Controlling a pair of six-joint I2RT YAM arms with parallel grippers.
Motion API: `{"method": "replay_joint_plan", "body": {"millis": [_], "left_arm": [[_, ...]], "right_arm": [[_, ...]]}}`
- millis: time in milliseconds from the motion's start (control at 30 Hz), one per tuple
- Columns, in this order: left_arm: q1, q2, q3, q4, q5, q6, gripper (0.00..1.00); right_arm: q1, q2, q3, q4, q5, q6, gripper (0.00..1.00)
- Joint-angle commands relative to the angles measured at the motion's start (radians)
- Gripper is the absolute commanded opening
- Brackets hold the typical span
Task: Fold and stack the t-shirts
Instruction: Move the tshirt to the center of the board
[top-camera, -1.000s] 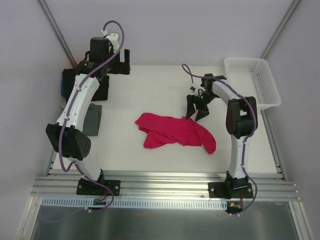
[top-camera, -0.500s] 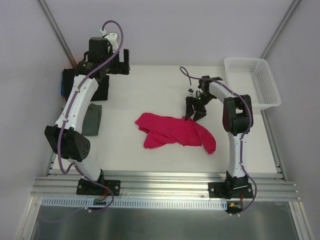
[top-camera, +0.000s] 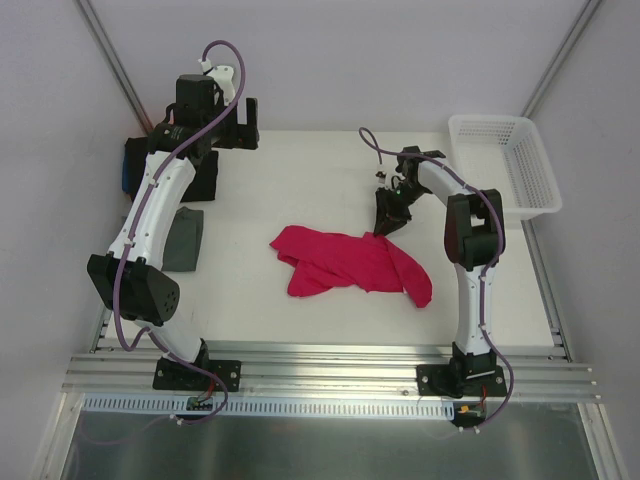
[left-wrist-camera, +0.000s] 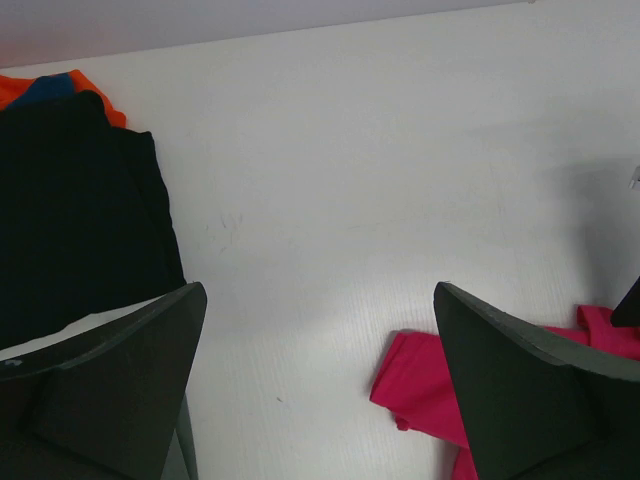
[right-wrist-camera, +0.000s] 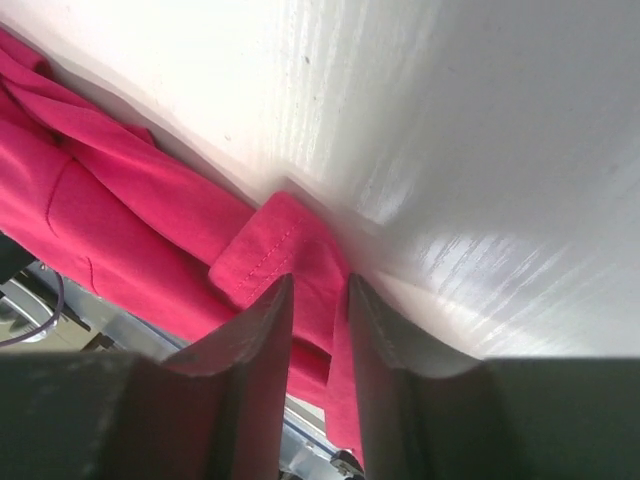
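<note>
The crimson-pink t-shirt (top-camera: 345, 262) lies crumpled in the middle of the table. My right gripper (top-camera: 385, 225) is down at its far edge. In the right wrist view the jaws (right-wrist-camera: 320, 285) stand close together with a hemmed fold of the crimson-pink t-shirt (right-wrist-camera: 270, 250) pinched between them. My left gripper (top-camera: 243, 122) hovers open at the back left, and its wrist view (left-wrist-camera: 320, 290) shows bare table between the fingers and a corner of the crimson-pink t-shirt (left-wrist-camera: 420, 385). A folded black t-shirt (left-wrist-camera: 70, 200) lies on orange (left-wrist-camera: 15, 92) and blue (left-wrist-camera: 55, 85) ones. A folded grey-green t-shirt (top-camera: 183, 238) lies at the left.
A white mesh basket (top-camera: 505, 160) stands at the back right corner. The folded stack (top-camera: 133, 165) sits at the back left, partly behind the left arm. Metal rails run along the table's near edge (top-camera: 330, 370).
My right gripper has drawn its fingers together on the far edge of the crimson-pink t-shirt. The left arm has barely moved.
</note>
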Motion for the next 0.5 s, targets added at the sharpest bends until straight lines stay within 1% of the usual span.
{"method": "replay_joint_plan", "body": {"millis": [0,67,100,167,200,233,467], "left_arm": [[0.001,-0.016,0.013,0.01,0.007,-0.005,0.99],[0.001,-0.019,0.009,0.008,0.013,-0.01,0.99],[0.001,-0.021,0.006,0.008,0.015,-0.011,0.99],[0.001,-0.03,-0.005,0.008,0.013,-0.013,0.99],[0.001,-0.033,-0.008,0.008,0.015,-0.014,0.99],[0.001,-0.041,-0.013,0.008,0.017,-0.016,0.99],[0.001,-0.068,-0.046,0.008,0.018,-0.019,0.99]], "right_arm": [[0.004,-0.019,0.049,0.0,0.003,-0.009,0.26],[0.004,-0.022,0.05,0.001,0.009,-0.012,0.21],[0.004,-0.03,0.049,0.001,0.017,-0.013,0.14],[0.002,-0.034,0.05,0.001,0.022,-0.018,0.08],[0.002,-0.038,0.052,0.003,0.025,-0.02,0.03],[0.001,-0.044,0.053,0.003,0.029,-0.021,0.01],[-0.007,-0.102,0.064,0.001,0.058,-0.041,0.01]]}}
